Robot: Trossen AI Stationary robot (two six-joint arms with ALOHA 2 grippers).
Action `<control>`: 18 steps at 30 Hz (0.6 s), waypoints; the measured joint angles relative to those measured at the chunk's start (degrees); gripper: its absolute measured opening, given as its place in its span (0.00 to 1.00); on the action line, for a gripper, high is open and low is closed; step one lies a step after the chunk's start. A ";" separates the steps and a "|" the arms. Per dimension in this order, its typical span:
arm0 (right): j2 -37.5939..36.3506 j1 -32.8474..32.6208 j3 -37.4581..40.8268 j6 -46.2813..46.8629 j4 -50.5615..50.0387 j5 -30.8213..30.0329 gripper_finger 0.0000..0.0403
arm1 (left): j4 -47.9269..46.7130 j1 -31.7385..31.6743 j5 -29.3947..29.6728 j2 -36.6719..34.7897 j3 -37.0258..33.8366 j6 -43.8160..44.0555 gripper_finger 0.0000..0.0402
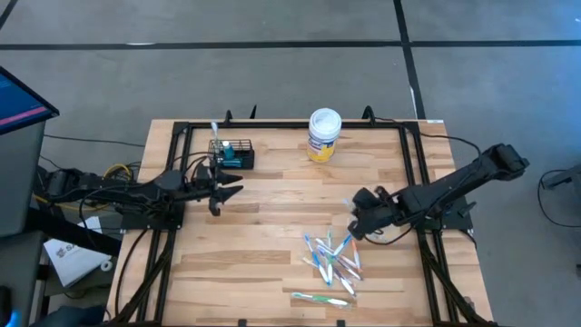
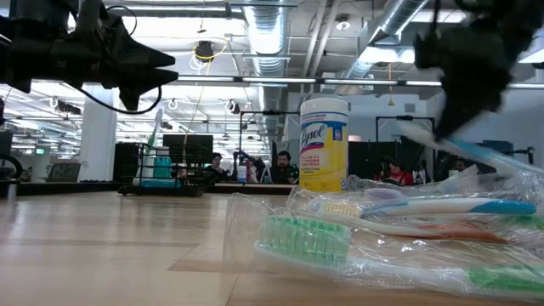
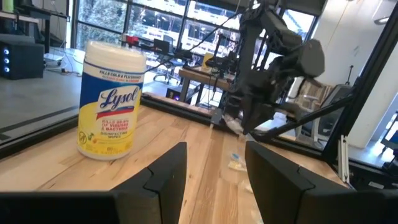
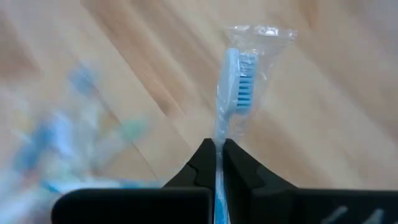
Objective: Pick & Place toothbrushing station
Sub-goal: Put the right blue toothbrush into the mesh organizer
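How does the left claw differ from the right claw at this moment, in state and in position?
The left claw is open and holds nothing, while the right claw is shut on a wrapped blue toothbrush. The left claw hovers beside the black wire-mesh basket, while the right claw hovers just above the pile of wrapped toothbrushes. Both are dark, two-fingered, and raised off the wooden table.
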State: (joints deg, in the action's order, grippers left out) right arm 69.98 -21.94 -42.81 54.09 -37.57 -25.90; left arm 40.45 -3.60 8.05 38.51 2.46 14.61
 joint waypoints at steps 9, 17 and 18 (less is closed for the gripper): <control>0.66 5.74 -0.70 -28.36 35.81 -3.31 0.00 | 3.53 0.02 -1.57 0.25 0.00 1.09 0.39; 9.39 13.29 -1.37 -41.21 63.15 10.57 0.00 | 11.59 0.61 -1.97 4.30 0.02 1.11 0.39; 10.81 14.07 -2.23 -41.23 64.43 11.87 0.00 | 12.96 0.83 -1.99 5.40 0.04 1.11 0.39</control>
State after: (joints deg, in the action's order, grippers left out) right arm 80.79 -7.87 -45.04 12.86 26.86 -14.04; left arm 53.42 -2.76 6.06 43.91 2.50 15.73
